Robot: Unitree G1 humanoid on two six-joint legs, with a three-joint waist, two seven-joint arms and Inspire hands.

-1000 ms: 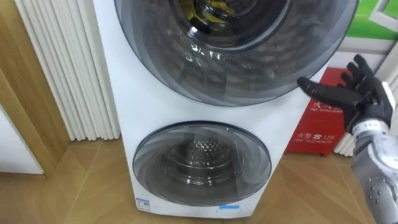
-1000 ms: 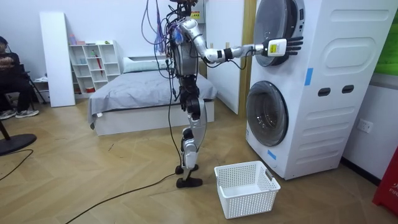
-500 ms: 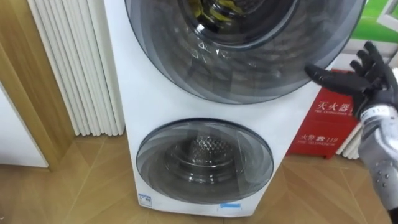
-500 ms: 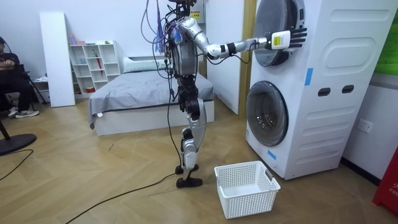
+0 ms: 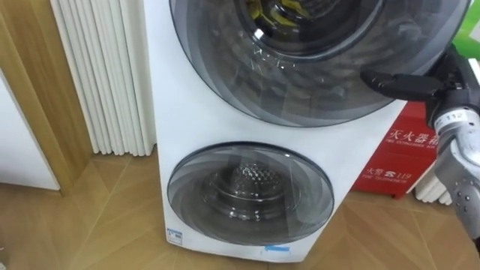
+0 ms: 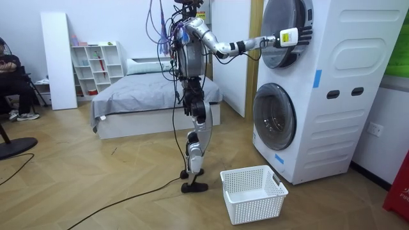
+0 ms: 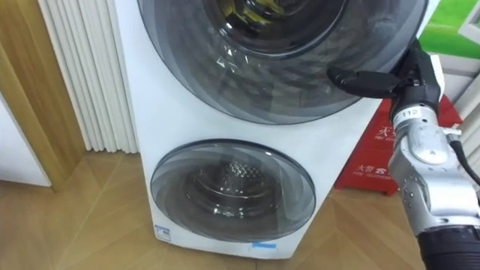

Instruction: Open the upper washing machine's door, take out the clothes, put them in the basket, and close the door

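The robot is standing in front of the stacked washing machine [image 6: 332, 89]. The white laundry basket [image 6: 255, 207] is lying on the floor near its feet, far below the hand. Its right hand [image 7: 411, 75] is reaching up to the right side of the upper door [image 5: 315, 75]. The hand is spread. In the room view the fingers are pointing straight toward the machine, and the thumb [image 7: 360, 79] is stretching out to the left across the dark rim of the door. Nothing is being held in it. I cannot tell if the thumb is really touching the door or only hanging just before it.

The clothes [image 5: 276, 10], something yellow and dark, are lying inside the upper drum behind the closed glass, up and to the left of the hand. The lower door [image 5: 251, 191] is sitting below and to the left of the hand, and its drum is looking empty.

In my judgement the step in hand is the opening of the upper door, and no cloth is being taken out yet. The next move is probably asking the fingers to hook behind the door's right edge, just beside the palm, and to pull it outward, freeing the drum for reaching in.
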